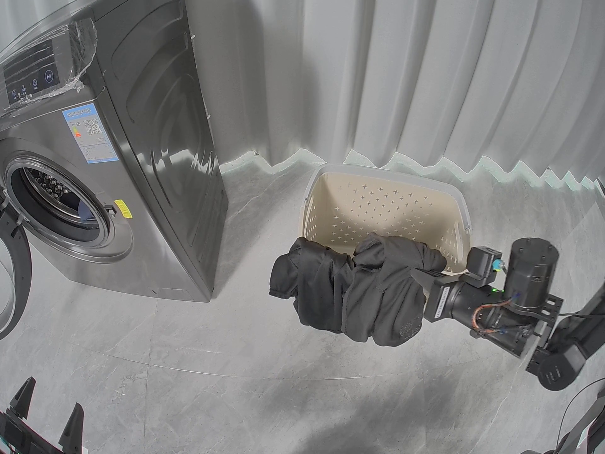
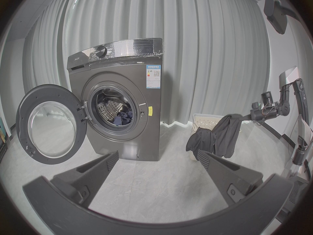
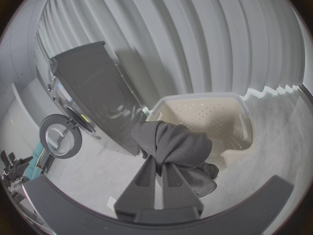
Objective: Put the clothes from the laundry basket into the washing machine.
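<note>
Have right gripper (image 3: pixel 158 162) clamped on a fold of dark garment (image 3: pixel 172 141), fingers pinched together with cloth bunched between them. In the head view, see the gripper's tips buried in the cloth at the garment's right end, arm coming in from the right.

See garment (image 1: pixel 353 291) hanging from that grip in bulky lobes over the near side of basket (image 1: pixel 391 174). Can't tell whether touching the rim. From the left wrist view, see it draping down off the grip in front of the basket, lower edge near floor (image 1: pixel 252 379).

See basket standing on the floor against curtain (image 1: pixel 409 64), cream perforated walls, to the right of washer (image 1: pixel 157 127) and apart from it.

See washer with door (image 2: pixel 49 124) swung wide open and drum (image 2: pixel 114 108) exposed. See dark blue clothes (image 2: pixel 123 117) lying at the drum bottom.

Have left gripper (image 2: pixel 156 155) well above the floor in front of the washer, fingers spread wide apart, holding nothing, well apart from garment and basket. Facing washer front and basket from there
</note>
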Robot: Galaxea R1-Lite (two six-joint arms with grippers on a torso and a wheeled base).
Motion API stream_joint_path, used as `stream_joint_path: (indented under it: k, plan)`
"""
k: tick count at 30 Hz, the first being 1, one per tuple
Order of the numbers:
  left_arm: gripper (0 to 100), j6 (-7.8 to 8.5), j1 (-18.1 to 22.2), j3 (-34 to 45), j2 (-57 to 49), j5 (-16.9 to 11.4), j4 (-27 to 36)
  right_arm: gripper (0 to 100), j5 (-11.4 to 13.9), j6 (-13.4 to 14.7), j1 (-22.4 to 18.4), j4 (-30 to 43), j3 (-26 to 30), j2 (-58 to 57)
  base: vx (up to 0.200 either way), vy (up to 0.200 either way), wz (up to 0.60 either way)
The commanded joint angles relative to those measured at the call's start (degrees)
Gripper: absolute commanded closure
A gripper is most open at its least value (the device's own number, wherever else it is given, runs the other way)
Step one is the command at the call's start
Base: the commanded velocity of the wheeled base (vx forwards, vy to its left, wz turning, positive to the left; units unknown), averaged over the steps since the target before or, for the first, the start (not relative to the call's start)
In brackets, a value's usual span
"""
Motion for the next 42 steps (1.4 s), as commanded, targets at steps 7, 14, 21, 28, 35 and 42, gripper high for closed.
stream_joint_path:
  k: [7, 14, 21, 28, 35, 42]
  plan:
    - [0, 0.0, 0.0, 0.84, -0.93, 0.03, 0.02, 100, -0.26, -3.04, 6.36, 22.42, -1.84, -30.11, 0.0, 0.0, 0.0]
    - [0, -0.35, 0.0, 0.92, -0.84, 0.03, 0.02, 100, -0.17, -5.33, 6.19, 28.13, -3.07, -36.09, 0.0, 0.0, 0.0]
    - [0, -0.62, 0.0, 0.84, -0.84, 0.38, 0.02, 100, 0.8, -6.03, 6.72, 27.87, -2.54, -37.59, -0.171, 0.0, 0.0]
    - [0, -0.7, 0.0, 0.84, -0.84, 0.38, 0.02, 100, 2.73, -5.95, 7.07, 27.69, -2.1, -37.5, 0.0, 0.057, 0.0]
    - [0, -0.88, 0.0, 0.84, -0.84, 0.47, 0.02, 100, 3.87, -5.95, 7.07, 27.78, -1.92, -37.15, 0.0, 0.2, 0.0]
    - [0, -0.88, 0.0, 0.84, -0.84, 0.47, 0.02, 100, 3.96, -5.95, 7.07, 27.78, -1.4, -36.79, 0.0, 0.2, 0.0]
